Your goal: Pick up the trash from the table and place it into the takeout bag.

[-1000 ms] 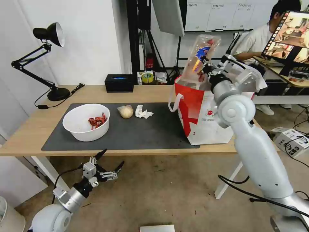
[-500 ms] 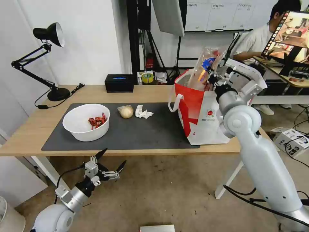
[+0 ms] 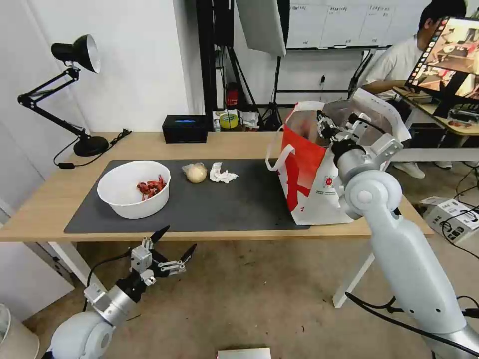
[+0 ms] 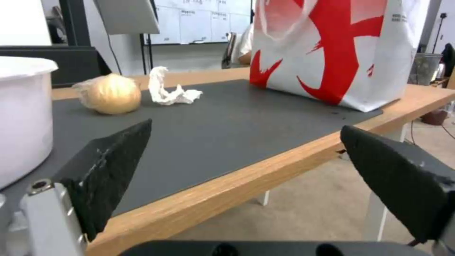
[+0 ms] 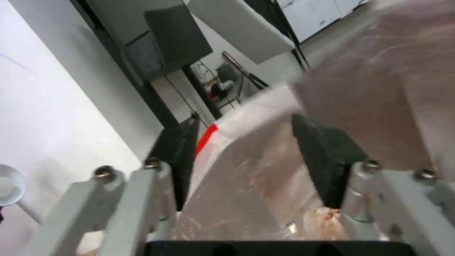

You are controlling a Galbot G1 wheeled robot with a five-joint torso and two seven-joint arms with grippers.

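Right gripper [image 3: 323,124] is reaching down into the takeout bag [image 3: 309,174], fingers spread apart, the clear package released. Left gripper [image 3: 172,245] is hanging wide open in front of the table [image 3: 219,144] edge.

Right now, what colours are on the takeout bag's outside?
White with bold red markings on the takeout bag; left wrist view shows it best.

My right gripper [image 3: 324,128] reaches up toward one o'clock, fingers [image 5: 327,156] spread. My left gripper [image 3: 172,244] hangs low at seven o'clock, fingers [image 4: 106,170] wide apart.
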